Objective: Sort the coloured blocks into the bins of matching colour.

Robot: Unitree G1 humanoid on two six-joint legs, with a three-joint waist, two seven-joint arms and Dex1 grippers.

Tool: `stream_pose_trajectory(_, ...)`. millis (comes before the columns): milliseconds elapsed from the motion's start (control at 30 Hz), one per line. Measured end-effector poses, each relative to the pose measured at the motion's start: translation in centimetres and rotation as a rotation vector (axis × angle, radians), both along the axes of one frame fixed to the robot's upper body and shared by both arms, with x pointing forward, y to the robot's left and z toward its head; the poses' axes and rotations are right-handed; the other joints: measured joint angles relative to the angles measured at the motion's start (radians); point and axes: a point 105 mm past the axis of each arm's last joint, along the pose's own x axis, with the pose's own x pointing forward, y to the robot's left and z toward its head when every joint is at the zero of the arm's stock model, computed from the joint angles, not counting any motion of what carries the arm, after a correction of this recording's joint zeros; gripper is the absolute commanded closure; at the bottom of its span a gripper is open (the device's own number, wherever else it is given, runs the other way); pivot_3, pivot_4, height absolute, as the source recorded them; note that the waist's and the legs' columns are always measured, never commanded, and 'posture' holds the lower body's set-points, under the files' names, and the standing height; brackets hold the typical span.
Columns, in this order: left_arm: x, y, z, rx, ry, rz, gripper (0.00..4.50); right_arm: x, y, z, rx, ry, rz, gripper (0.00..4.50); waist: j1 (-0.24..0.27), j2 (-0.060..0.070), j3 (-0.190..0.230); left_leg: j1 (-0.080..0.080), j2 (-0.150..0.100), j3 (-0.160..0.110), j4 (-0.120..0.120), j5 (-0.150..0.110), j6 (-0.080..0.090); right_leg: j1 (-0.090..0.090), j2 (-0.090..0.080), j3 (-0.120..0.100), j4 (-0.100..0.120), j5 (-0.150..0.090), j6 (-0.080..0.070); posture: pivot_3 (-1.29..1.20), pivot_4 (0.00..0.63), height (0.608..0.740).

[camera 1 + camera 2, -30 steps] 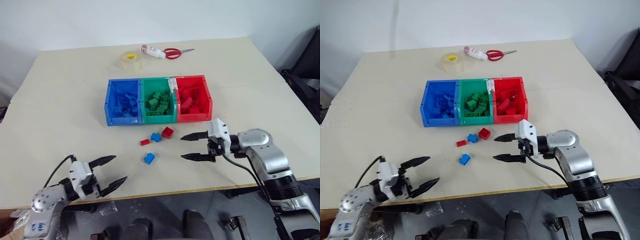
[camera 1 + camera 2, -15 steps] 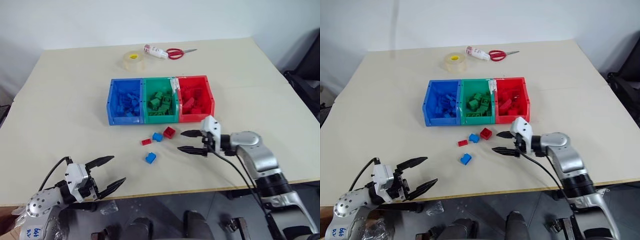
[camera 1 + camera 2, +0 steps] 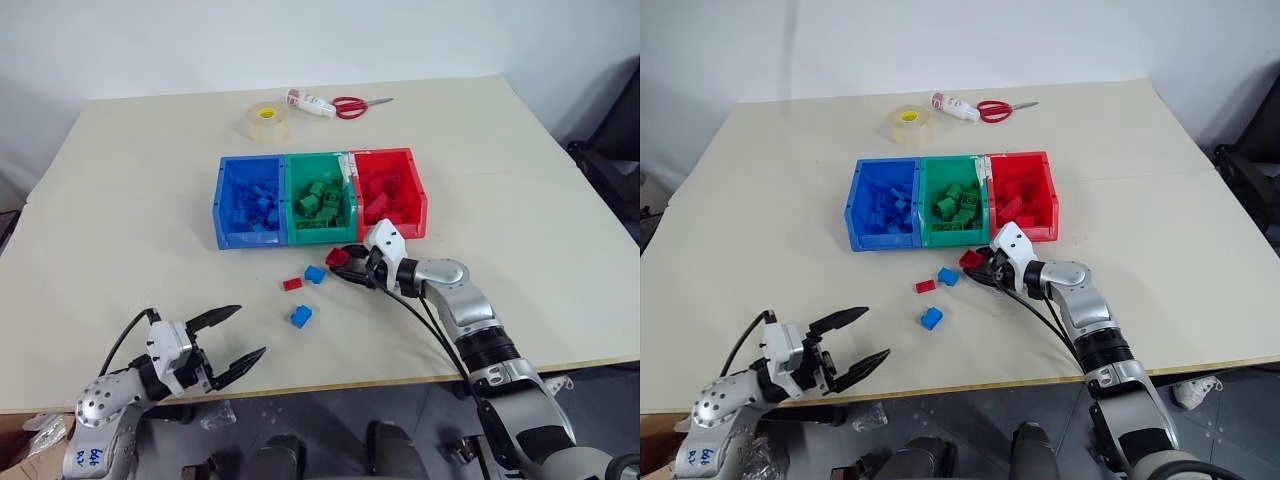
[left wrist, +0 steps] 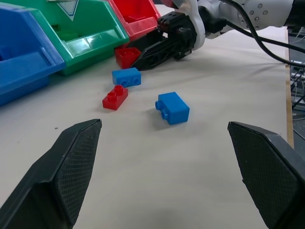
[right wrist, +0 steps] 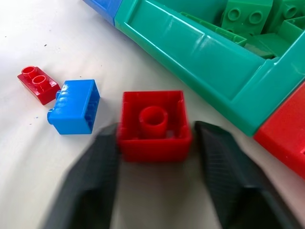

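Note:
Three bins stand side by side mid-table: blue (image 3: 221, 215), green (image 3: 320, 235) and red (image 3: 419, 200), each holding bricks of its own colour. In front of them lie a small red brick (image 3: 292, 284), a blue brick (image 3: 315, 273) and another blue brick (image 3: 299, 316). My right gripper (image 3: 344, 264) is shut on a square red block (image 5: 154, 125), studs turned away, just before the green bin's front wall. My left gripper (image 3: 248, 331) hangs open over the table's near edge, well short of the loose bricks.
At the table's far side are a clear tape roll (image 3: 263, 120), a small white bottle (image 3: 305, 102) and red-handled scissors (image 3: 350, 104). A dark chair (image 3: 612, 150) stands off the right edge.
My right gripper has reached forward and left to the square red block and its fingers have closed onto it. The left gripper has stayed open in about the same place.

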Motion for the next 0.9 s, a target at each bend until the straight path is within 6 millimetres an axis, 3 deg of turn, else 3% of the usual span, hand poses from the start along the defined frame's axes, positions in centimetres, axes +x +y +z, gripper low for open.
stream_pose_trajectory(233,0.1,-0.3,-0.1,-0.004,-0.001,-0.006,0.0,-1.5,-0.8,1.0,-0.003,-0.015,0.03,3.03,-0.001,0.0,0.0,0.0,0.0,0.0,0.0,0.0,0.0,0.0,0.0,0.0,0.0,0.0,0.0,0.0,0.15,0.74)
stream_pose_trajectory(367,0.2,-0.4,-0.1,-0.007,-0.001,-0.006,0.0,-1.7,-2.1,3.9,0.044,-0.061,-0.003,3.03,0.004,0.0,0.0,0.0,0.0,0.0,0.0,0.0,0.0,0.0,0.0,0.0,-0.001,0.0,0.0,0.0,0.15,0.74)
stream_pose_trajectory(533,0.4,-0.5,-0.5,-0.014,0.015,-0.012,0.0,0.0,-4.6,7.6,0.062,-0.136,-0.111,3.03,0.007,0.0,0.0,0.0,0.001,0.001,0.0,0.0,0.0,0.0,0.0,0.0,-0.001,0.0,0.0,0.0,0.15,0.74)
stream_pose_trajectory(600,0.7,-0.8,-0.3,-0.018,0.005,-0.026,0.0,1.0,-5.4,8.9,0.072,-0.163,-0.148,2.31,0.007,0.0,0.0,0.0,0.0,0.001,0.0,0.0,0.0,0.0,0.0,0.0,-0.001,0.0,0.0,0.0,0.15,0.74)
stream_pose_trajectory(667,1.2,-1.0,-0.1,-0.019,-0.004,-0.036,0.0,2.0,-5.9,9.5,0.072,-0.183,-0.182,1.91,0.007,0.0,0.0,0.0,0.0,0.001,0.0,0.0,0.0,0.0,0.0,0.0,-0.001,0.0,0.0,0.0,0.15,0.74)
stream_pose_trajectory(833,1.6,-1.2,-0.2,-0.02,-0.002,-0.047,0.0,2.7,-6.5,8.7,0.065,-0.176,-0.206,0.22,0.005,0.0,0.0,0.0,0.0,0.001,0.0,-0.001,0.0,0.0,0.0,0.0,-0.001,0.0,0.0,0.0,0.15,0.74)
stream_pose_trajectory(900,1.6,-1.2,-0.3,-0.021,0.003,-0.048,0.0,2.3,-6.5,8.6,0.062,-0.178,-0.19,0.03,0.006,0.0,0.0,0.0,0.001,0.001,0.0,-0.001,0.0,0.0,0.0,0.0,-0.001,0.0,0.0,0.0,0.15,0.74)
